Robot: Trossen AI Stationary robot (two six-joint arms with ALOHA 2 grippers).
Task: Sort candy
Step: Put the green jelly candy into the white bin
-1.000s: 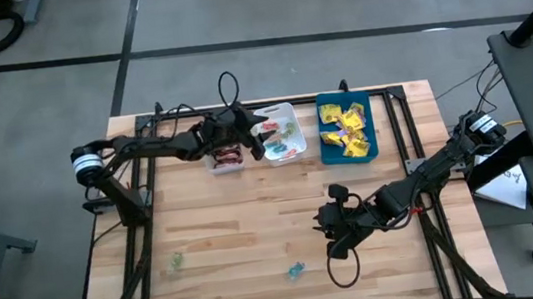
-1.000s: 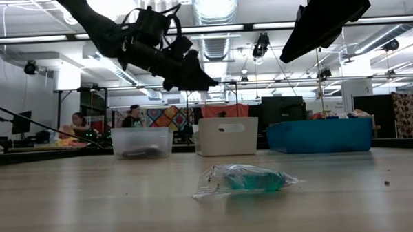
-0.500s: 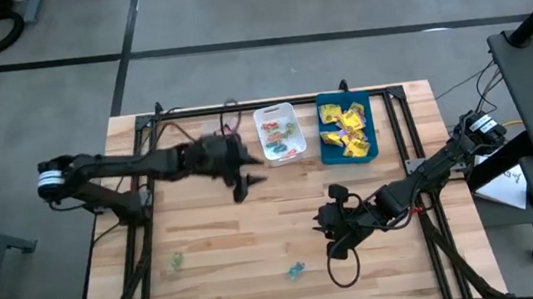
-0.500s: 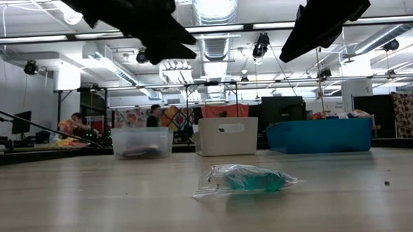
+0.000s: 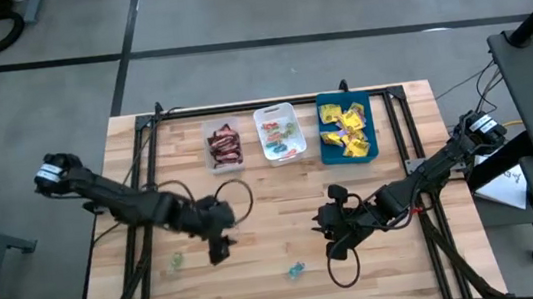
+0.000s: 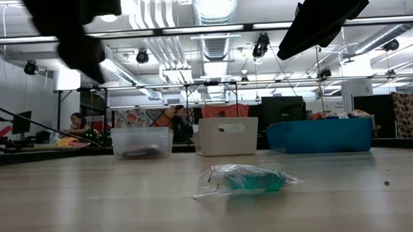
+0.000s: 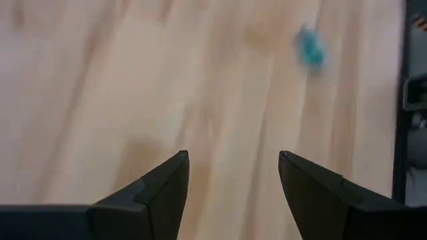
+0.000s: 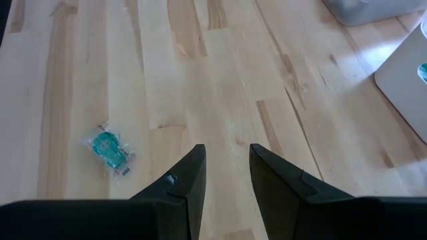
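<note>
My left gripper [image 5: 220, 249] hangs open above bare wood on the near-left part of the table, its fingers [image 7: 157, 193] empty, between a green candy [image 5: 174, 264] and a teal wrapped candy [image 5: 294, 269], both lying flat on the table. That teal candy [image 7: 311, 50] shows ahead of it. My right gripper [image 5: 332, 231] waits open above the table's middle right, with the teal candy [image 8: 110, 150] on the wood beyond its fingers. Dark red-brown bars lie in the clear tray [image 5: 223, 146], and yellow packets in the blue tray [image 5: 347, 128].
Three trays stand in a row along the far edge: clear [image 6: 142, 142], white [image 6: 228, 136] with small coloured pieces, and blue [image 6: 319, 135]. Bare wood lies between the trays and both grippers. People sit in the room behind the table.
My left gripper has swung away from above the clear and white trays toward the table's near edge and somewhat left, ending over the near-left wood. The right arm and the loose candies have kept still.
</note>
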